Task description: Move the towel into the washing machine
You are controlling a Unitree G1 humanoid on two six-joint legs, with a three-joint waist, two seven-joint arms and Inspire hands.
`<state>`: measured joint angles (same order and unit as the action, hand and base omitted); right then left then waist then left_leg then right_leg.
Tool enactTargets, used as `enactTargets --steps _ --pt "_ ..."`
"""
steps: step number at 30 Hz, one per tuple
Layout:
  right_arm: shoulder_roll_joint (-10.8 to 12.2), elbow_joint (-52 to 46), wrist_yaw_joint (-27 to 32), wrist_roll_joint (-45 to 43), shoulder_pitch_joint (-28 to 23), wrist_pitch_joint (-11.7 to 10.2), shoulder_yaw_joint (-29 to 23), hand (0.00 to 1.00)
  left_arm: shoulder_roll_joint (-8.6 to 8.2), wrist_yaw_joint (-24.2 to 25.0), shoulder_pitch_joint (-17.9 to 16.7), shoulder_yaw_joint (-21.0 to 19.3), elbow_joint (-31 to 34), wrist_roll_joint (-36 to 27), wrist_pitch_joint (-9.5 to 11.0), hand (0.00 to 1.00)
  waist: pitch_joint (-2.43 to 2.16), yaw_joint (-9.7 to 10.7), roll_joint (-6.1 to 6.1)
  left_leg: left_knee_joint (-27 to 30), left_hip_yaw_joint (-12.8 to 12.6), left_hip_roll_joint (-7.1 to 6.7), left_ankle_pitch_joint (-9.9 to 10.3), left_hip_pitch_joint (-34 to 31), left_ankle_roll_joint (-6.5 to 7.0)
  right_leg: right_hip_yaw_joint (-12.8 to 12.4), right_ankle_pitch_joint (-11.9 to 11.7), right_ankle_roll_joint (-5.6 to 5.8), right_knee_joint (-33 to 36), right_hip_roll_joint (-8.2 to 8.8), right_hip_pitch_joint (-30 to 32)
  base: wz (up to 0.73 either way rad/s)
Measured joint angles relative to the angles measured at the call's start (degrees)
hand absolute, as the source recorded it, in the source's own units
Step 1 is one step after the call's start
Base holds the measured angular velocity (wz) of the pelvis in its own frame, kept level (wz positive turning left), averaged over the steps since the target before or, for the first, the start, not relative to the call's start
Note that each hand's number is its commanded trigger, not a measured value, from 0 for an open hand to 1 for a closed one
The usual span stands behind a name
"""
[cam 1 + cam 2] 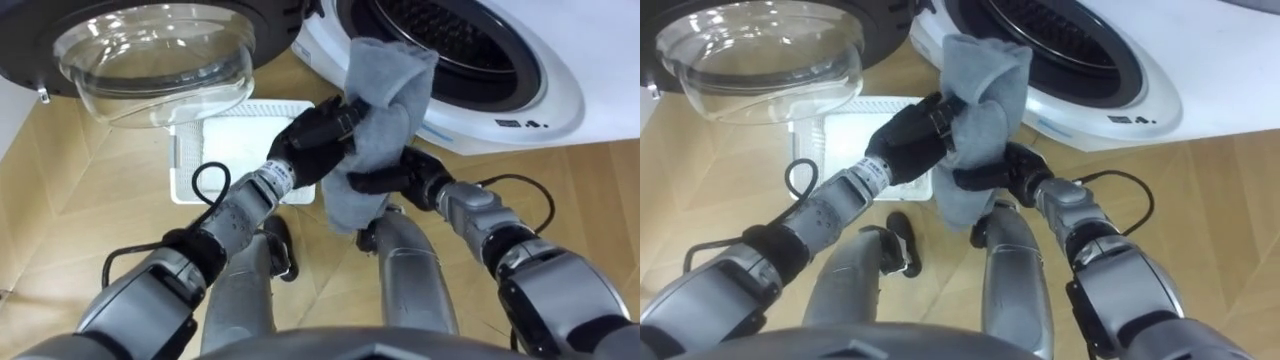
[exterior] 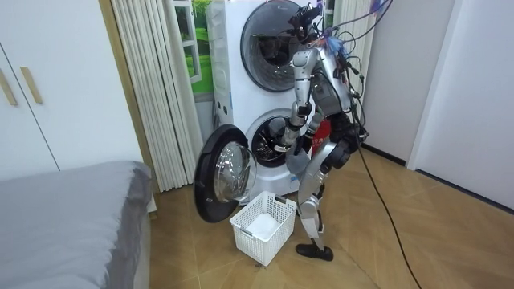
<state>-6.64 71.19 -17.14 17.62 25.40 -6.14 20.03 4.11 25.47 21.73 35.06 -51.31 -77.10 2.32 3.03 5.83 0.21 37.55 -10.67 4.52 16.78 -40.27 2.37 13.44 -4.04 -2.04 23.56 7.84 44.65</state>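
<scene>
Both hands held a grey towel before the open washing machine.

The towel point(image 1: 388, 95), a soft, fleecy grey cloth bunched into thick folds, hung in the air just in front of the round drum opening point(image 1: 440, 40), still outside it. The left hand point(image 1: 320, 135), black and jointed, had its fingers curled round the upper bunch. The right hand point(image 1: 395, 180) pinched the lower folds from the other side, fingers bent into the cloth. The washing machine point(image 1: 545, 95) showed a smooth white front and a dark ribbed rim. Its door point(image 1: 150, 60) stood swung open, with a clear, bowl-shaped glass bulge in a dark ring. A white rectangular basket point(image 1: 190, 165) with latticed plastic walls sat on the wooden floor point(image 1: 90, 180) below the door. In the room view the robot stood bent toward the lower machine.
</scene>
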Motion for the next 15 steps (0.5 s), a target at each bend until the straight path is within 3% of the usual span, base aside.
enactTargets --steps 8,10,11,15 --pt "0.68 -2.02 1.68 -0.51 -1.24 0.02 -2.10 1.00 -0.83 -0.03 -0.45 -3.05 -0.01 -0.01 0.10 1.00 0.04 0.08 -0.06 -0.20 -0.09 0.25 -0.02 -0.21 -0.06 0.78 -0.14 -0.24 -0.74 -0.04 -0.02 -0.01" --pt "1.03 -2.10 2.04 -0.58 -1.95 0.00 -2.69 1.00 -0.89 -0.05 -1.03 -3.43 -0.04 0.00 0.15 0.11 0.05 0.19 -0.08 -0.53 -0.10 0.25 -0.07 0.09 -0.14 0.83 -0.12 -0.26 -0.75 -0.08 -0.21 0.00" --pt "1.08 -2.08 2.05 -0.55 -2.13 0.02 -2.74 1.00 -0.89 -0.05 -1.21 -3.45 -0.10 -0.01 0.16 0.00 0.07 0.17 -0.11 -0.64 -0.10 0.25 -0.07 0.24 -0.15 0.85 -0.08 -0.29 -0.75 -0.08 -0.29 0.00" --pt "1.32 -1.88 3.09 -0.41 -2.70 0.99 -2.73 1.00 -1.05 -0.09 -2.60 -4.52 -0.83 -2.05 0.04 0.00 0.15 -0.64 -0.23 -1.06 -0.07 0.33 -0.06 0.65 -0.22 1.07 0.14 -0.31 -0.99 -0.15 -0.75 0.00"
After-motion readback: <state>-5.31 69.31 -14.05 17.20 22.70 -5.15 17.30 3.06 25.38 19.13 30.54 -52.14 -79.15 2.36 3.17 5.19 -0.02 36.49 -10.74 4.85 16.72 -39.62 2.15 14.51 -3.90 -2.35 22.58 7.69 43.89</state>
